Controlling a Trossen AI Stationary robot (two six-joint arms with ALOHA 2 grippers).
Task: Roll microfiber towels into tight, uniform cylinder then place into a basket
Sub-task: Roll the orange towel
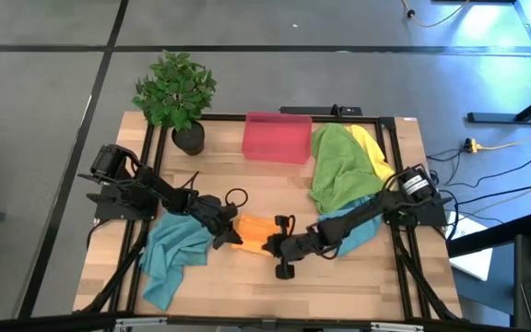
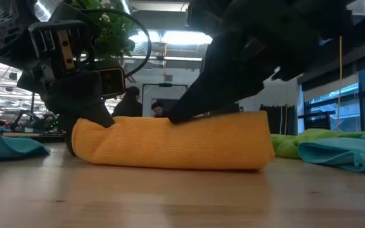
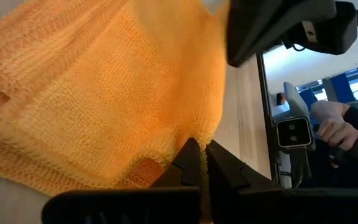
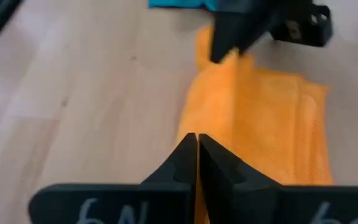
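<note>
Orange towel [image 1: 250,231] lying folded into a thick flat band at the middle of the counter [image 1: 339,281], being worked from both ends. Left tool [image 1: 226,237] pinching the left end of the cloth, fingers [image 3: 188,163] closed tight on a fold of orange. Right tool [image 1: 273,245] closing on the opposite end, fingers [image 4: 188,158] pressed together with a thin edge of orange caught between them. From table height, looking like a squat bolster [image 2: 173,142] rather than a tight cylinder, edges showing loose.

Teal-blue towel [image 1: 175,254] lying crumpled just beside the left arm; green towel [image 1: 336,166] and yellow towel [image 1: 373,150] heaped near the right arm, a second teal-blue towel [image 1: 362,232] partly under that arm. Red-pink basket [image 1: 277,136] sitting at the far edge next to the potted plant [image 1: 177,92], looking empty, well apart from the orange roll.

Judging the step: rolling in hand, first towel, nothing binned yet. Next move calling for both grips turning together to tighten the roll evenly, keeping the ends level, then lifting it without letting it unwind and carrying it across to the basket. Risk: loose outer layer springing open on the lift.
</note>
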